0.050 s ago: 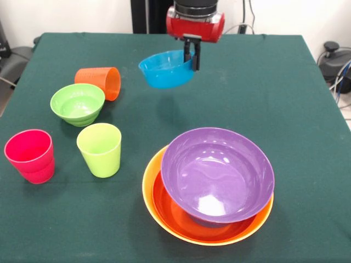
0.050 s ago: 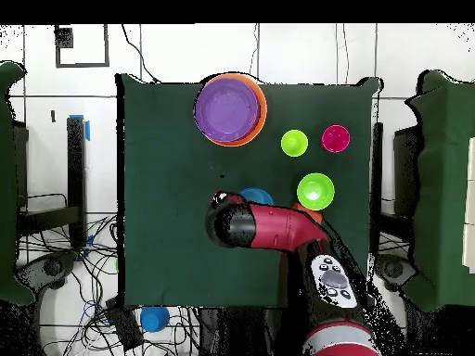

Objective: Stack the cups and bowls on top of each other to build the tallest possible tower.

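Observation:
My gripper (image 1: 192, 64) is shut on the right rim of a small blue bowl (image 1: 164, 70), which hangs tilted above the table's far middle. Near the front, a wide purple bowl (image 1: 216, 172) leans inside a red-orange bowl (image 1: 170, 211), which sits in the big yellow-orange bowl (image 1: 147, 183). On the left an orange cup (image 1: 100, 81) lies on its side. Beside it are a small green bowl (image 1: 77, 103), an upright lime green cup (image 1: 100, 149) and an upright pinkish red cup (image 1: 30, 155). Overhead, the arm (image 2: 269, 229) covers the gripper and part of the blue bowl (image 2: 257, 197).
The green cloth table (image 1: 285, 98) is bare on its whole right side and behind the bowl stack. In the overhead view, a blue round thing (image 2: 154, 318) lies off the table among cables.

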